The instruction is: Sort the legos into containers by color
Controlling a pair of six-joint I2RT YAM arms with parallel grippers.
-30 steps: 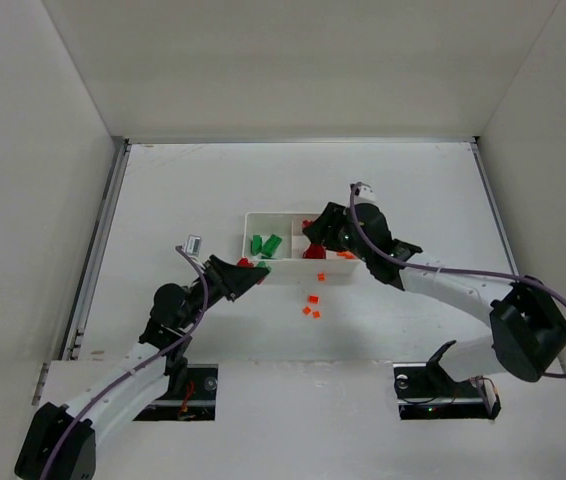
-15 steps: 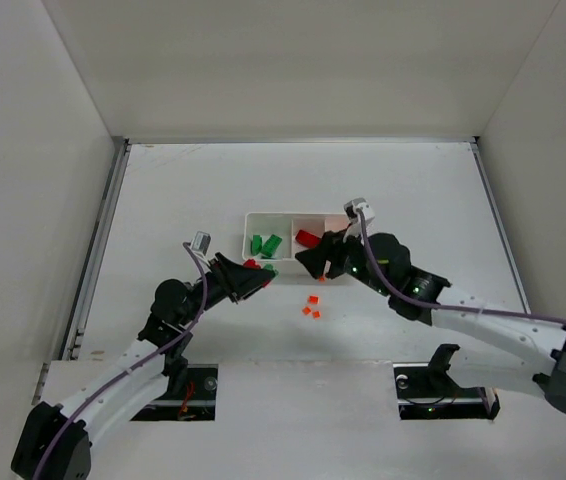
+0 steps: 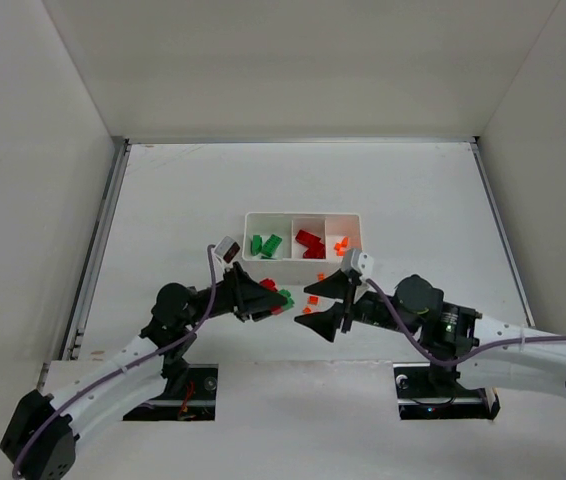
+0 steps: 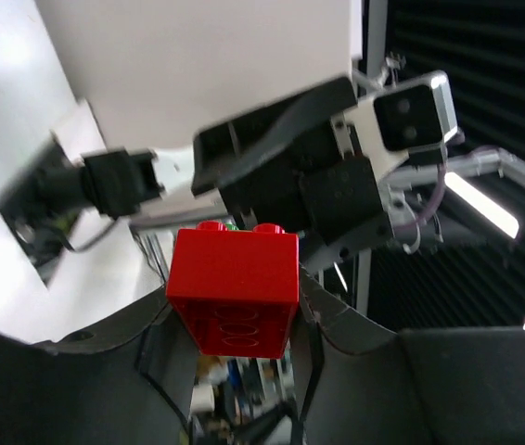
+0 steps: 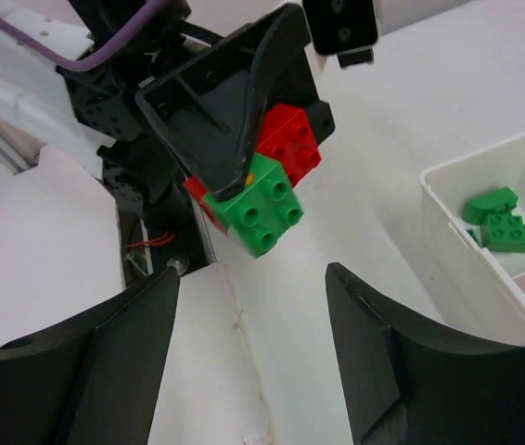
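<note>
Two joined legos (image 5: 264, 202), red and green, clamped in left gripper (image 3: 273, 299); right gripper (image 3: 309, 312) spread wide.

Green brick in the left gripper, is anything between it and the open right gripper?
Nothing visible does. In the right wrist view, the green brick, stuck to a red brick in the left gripper, faces the right gripper with only table between.

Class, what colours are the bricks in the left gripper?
A red brick and a green brick, joined; best seen in right wrist view.
</note>
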